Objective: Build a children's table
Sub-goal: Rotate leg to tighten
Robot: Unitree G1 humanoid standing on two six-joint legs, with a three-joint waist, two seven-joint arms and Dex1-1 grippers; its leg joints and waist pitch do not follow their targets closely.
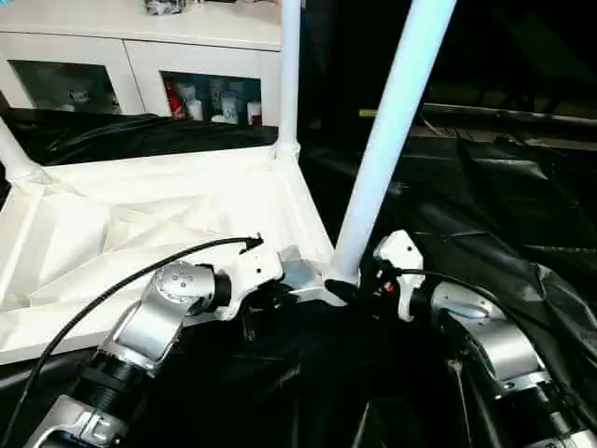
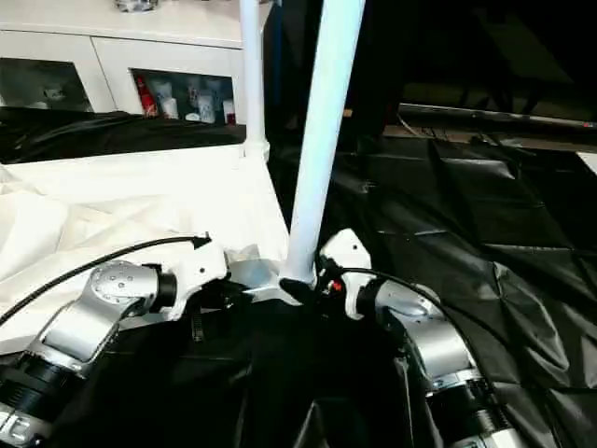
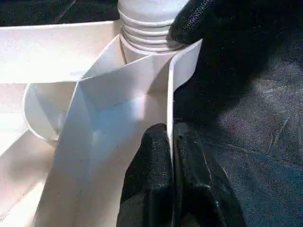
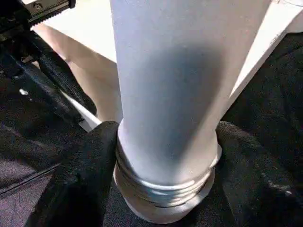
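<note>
Rising steeply from the near corner socket of the upturned tabletop (image 1: 140,224), the leg (image 1: 387,140) is being straddled at its threaded foot by the right claw (image 4: 163,156), while the left claw (image 3: 171,175) is pinching the tabletop's rim.

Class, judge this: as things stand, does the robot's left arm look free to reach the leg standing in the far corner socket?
Probably not: the left gripper is shut on the tabletop's rim, and the far leg stands across the tabletop.

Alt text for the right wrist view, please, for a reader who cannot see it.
The right hand has a black finger on each side of a white table leg, just above its threaded end. Behind it lie the upturned white tabletop and black sheeting.
</note>
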